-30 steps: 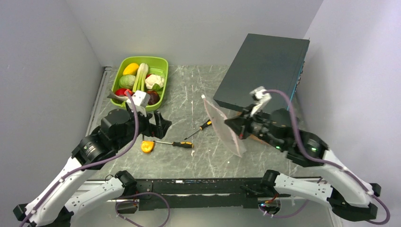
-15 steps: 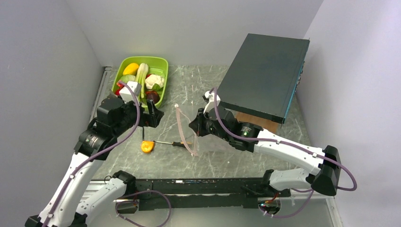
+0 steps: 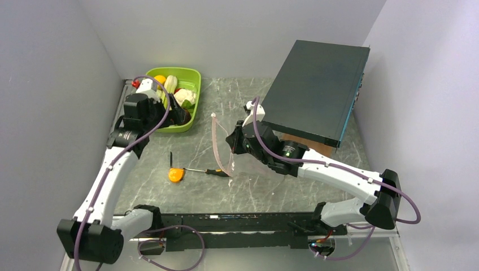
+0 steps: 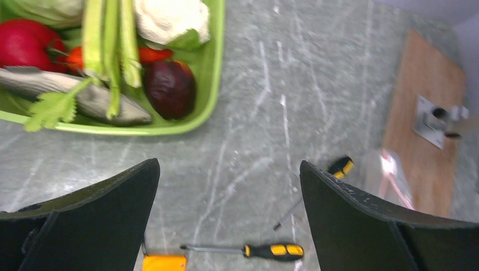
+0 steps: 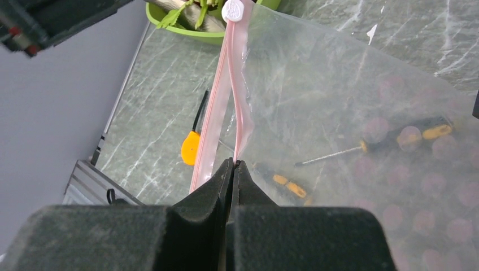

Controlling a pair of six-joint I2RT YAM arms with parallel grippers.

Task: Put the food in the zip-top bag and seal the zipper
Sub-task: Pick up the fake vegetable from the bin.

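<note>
The food lies in a lime-green tray (image 3: 192, 74): white cauliflower (image 4: 169, 20), a dark purple-red round piece (image 4: 169, 87), a red chili (image 4: 153, 55) and a light-green leafy head (image 4: 45, 7). My left gripper (image 4: 229, 164) is open and empty, hovering above the tray's near right corner (image 3: 181, 117). My right gripper (image 5: 233, 162) is shut on one side of the pale pink zipper (image 5: 223, 107) of the clear zip-top bag (image 5: 350, 113). It holds the bag up over the table middle (image 3: 248, 165), with the mouth slightly parted toward the tray. No food shows inside the bag.
An orange tape measure (image 3: 176, 175) and a yellow-and-black screwdriver (image 4: 271, 250) lie on the table below the bag's mouth. A second screwdriver (image 4: 339, 166) lies under the bag. A dark tilted box (image 3: 316, 90) rests on a wooden board (image 4: 423, 124) at the right. Grey walls enclose three sides.
My right arm has swung the bag from the right side to the table middle. My left gripper has moved back from near the tape measure to the tray.
</note>
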